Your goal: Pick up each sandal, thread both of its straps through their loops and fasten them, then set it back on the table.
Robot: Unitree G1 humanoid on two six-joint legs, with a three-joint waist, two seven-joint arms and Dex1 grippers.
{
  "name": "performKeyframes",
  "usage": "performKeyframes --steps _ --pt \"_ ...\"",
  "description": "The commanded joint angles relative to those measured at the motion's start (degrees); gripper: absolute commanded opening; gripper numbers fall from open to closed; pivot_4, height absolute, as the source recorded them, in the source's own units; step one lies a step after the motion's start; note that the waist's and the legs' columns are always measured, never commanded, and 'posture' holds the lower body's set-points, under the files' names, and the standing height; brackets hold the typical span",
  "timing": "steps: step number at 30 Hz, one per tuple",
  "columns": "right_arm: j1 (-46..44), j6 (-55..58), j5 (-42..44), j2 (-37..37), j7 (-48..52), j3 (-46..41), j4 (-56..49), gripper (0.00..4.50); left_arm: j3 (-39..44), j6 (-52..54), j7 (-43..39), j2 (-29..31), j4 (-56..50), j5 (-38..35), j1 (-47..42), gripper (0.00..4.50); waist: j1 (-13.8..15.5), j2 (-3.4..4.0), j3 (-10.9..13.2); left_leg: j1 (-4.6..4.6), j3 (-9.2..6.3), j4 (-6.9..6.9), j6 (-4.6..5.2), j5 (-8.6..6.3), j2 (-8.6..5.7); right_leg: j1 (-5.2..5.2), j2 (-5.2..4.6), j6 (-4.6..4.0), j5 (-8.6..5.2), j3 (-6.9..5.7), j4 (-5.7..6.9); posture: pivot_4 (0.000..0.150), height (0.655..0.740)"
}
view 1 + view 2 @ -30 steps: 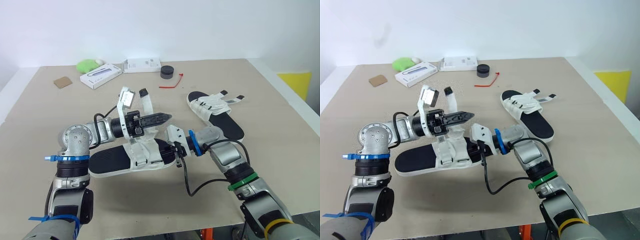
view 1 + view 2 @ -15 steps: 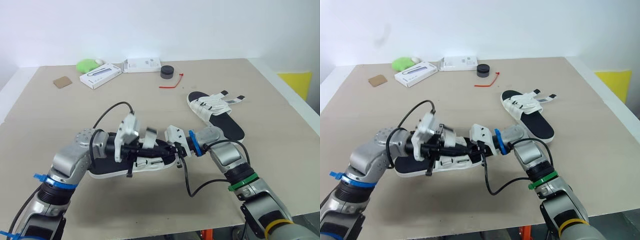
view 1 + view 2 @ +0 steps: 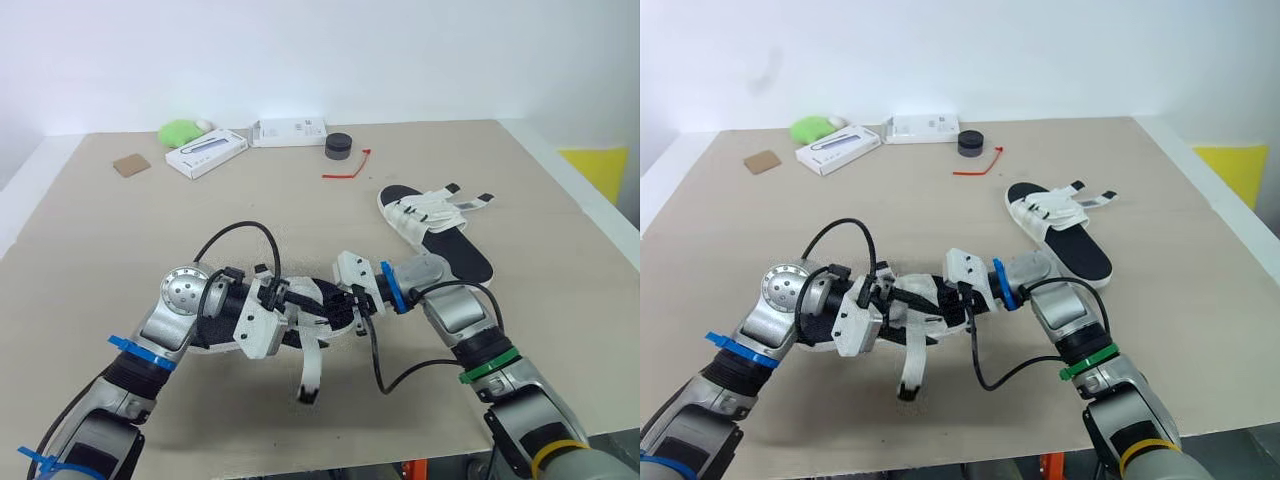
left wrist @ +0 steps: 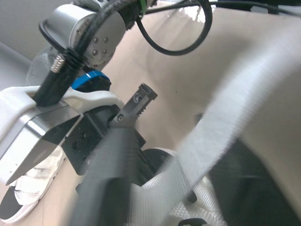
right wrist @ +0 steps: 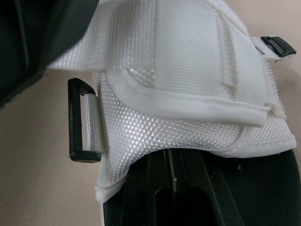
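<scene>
We find the left end effector (image 3: 296, 305), grip impossible to tell, now lowered onto the sandal (image 3: 322, 296) nearer us than the second sandal (image 3: 450, 250). Its strap (image 3: 312, 368) now trails loose, still unfastened. The right end effector (image 3: 356, 308) clamps this sandal's end.

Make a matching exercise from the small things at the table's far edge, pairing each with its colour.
Things:
1. cardboard square
2. round cap
3. thin tie
4. soft lump

Colours:
a. red
b. green
c. brown
d. black

Pairs: 1-c, 2-d, 3-a, 4-b.
</scene>
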Motion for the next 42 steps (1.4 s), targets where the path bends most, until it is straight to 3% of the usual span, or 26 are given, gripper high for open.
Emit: performKeyframes --steps 1,3,14,18,22,26,31,37,42 --pt "4.2 2.8 -3.2 0.2 1.0 5.7 2.4 0.0 1.5 7.9 3.0 0.1 -4.7 -4.9 -0.2 3.86 0.0 0.0 0.0 0.0 0.0 0.0 0.01 0.0 0.0 0.0 0.01 0.0 0.0 0.0 0.0 0.15 0.74" --pt "4.2 3.0 -3.2 0.1 1.0 5.7 2.3 0.0 2.0 15.7 2.9 1.9 -8.6 -8.8 0.8 4.39 0.0 0.0 0.0 -0.01 -0.01 0.0 0.03 -0.01 0.0 0.0 0.01 0.03 -0.02 -0.01 0.0 0.15 0.74" --pt "4.2 3.3 -3.1 0.5 1.3 5.4 2.3 0.0 8.5 55.2 -2.9 24.3 -25.4 -29.5 10.0 4.39 -0.7 -0.04 0.0 -0.02 -0.03 -0.01 0.63 -0.36 0.16 -0.03 0.16 -0.13 -0.3 -0.08 0.03 0.15 0.74" --pt "4.0 3.3 -3.1 0.7 1.3 5.5 2.5 0.0 10.0 67.0 -1.4 29.3 -27.9 -35.0 12.5 4.39 -0.7 -0.02 0.0 -0.01 -0.03 -0.02 0.64 -0.38 0.17 -0.05 0.16 -0.16 -0.35 -0.08 0.03 0.15 0.74" --pt "3.9 3.2 -3.1 0.8 1.4 5.6 2.6 0.0 13.4 85.5 12.0 26.3 -28.6 -51.5 11.3 4.39 -0.6 -0.04 0.0 -0.01 -0.03 -0.02 0.64 -0.38 0.2 -0.06 0.16 -0.17 -0.36 -0.11 0.03 0.15 0.74" --pt "3.9 3.5 -3.1 1.0 1.4 5.8 2.3 0.0 12.4 97.1 23.0 23.1 -29.1 -58.8 13.1 4.39 -0.8 -0.03 0.0 -0.01 -0.02 -0.02 0.7 -0.43 0.21 -0.05 0.19 -0.14 -0.39 -0.09 0.03 0.15 0.74" --pt "4.5 4.2 -2.9 0.9 1.3 5.8 1.0 0.0 11.4 105.4 32.0 19.7 -27.1 -61.2 12.8 4.39 -0.7 -0.04 0.0 0.01 -0.07 -0.02 0.7 -0.45 0.23 -0.04 0.22 -0.19 -0.4 -0.11 0.03 0.15 0.74" --pt "5.8 5.3 -2.5 0.5 0.4 5.6 -1.0 0.0 12.5 110.3 41.7 11.5 -21.9 -62.2 10.2 4.39 -0.5 -0.08 0.0 0.01 -0.06 -0.01 0.58 -0.5 0.22 -0.01 0.21 -0.21 -0.41 -0.11 0.03 0.15 0.74" --pt "6.2 5.9 -2.4 0.4 -0.3 5.5 -1.7 0.0 12.9 112.3 44.9 7.3 -19.8 -62.4 7.5 4.39 -0.4 -0.04 -0.1 0.02 -0.06 -0.01 0.5 -0.54 0.22 -0.01 0.21 -0.22 -0.42 -0.1 0.03 0.15 0.74"
